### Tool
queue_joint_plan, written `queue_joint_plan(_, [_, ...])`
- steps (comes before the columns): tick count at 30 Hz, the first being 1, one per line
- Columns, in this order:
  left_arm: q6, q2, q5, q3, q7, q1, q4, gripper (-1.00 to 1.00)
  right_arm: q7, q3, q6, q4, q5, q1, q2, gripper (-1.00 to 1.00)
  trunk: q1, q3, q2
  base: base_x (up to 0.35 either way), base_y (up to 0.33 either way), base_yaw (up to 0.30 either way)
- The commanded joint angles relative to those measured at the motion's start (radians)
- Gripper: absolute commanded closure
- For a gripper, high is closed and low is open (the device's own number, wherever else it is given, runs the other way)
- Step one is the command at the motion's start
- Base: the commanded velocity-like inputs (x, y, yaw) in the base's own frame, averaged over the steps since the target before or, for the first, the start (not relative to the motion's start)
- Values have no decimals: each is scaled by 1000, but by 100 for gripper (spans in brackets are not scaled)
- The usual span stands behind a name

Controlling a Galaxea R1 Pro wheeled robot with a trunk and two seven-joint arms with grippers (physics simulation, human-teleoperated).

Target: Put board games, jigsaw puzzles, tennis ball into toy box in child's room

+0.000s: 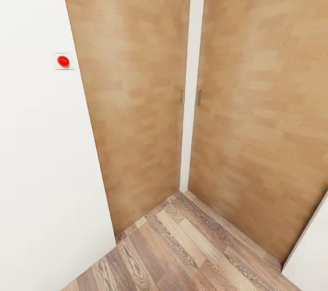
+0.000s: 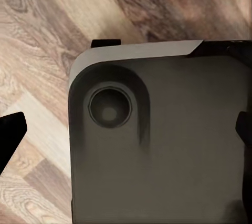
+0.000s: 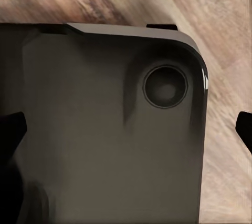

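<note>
The board games, jigsaw puzzles, tennis ball, toy box, table and bed are out of view. My left gripper (image 2: 126, 132) is open, one dark fingertip at each side of the left wrist view and nothing between them. It hangs over my dark grey base (image 2: 157, 150) and the wood-plank floor (image 2: 42, 40). My right gripper (image 3: 126, 128) is open and empty too, above the same dark base (image 3: 94, 129).
I face a corner made by two tall wooden doors (image 1: 136, 90) (image 1: 264, 99), with small handles (image 1: 198, 97) near the white strip between them. A white wall (image 1: 41, 168) with a red button (image 1: 63, 60) stands close on the left. Another white edge (image 1: 312, 254) is at the lower right.
</note>
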Motion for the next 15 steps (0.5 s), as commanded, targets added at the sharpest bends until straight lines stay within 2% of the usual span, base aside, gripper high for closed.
queue_joint_plan(1, [-3, 0, 0, -1, 0, 0, 5, -100, 1, 0, -3, 0, 0, 0, 0, -100, 0, 0, 0, 0, 0, -263])
queue_joint_plan(11, [-2, -2, -2, -3, -4, 0, 24, -100, 1, 0, -3, 0, -6, 0, 0, -100, 0, 6, 0, -1, 0, -264])
queue_joint_plan(15, [-3, -2, -3, -4, -7, 0, 26, -100, 1, 0, -2, 0, -8, 0, 0, -100, 0, 8, 0, -122, 0, -267])
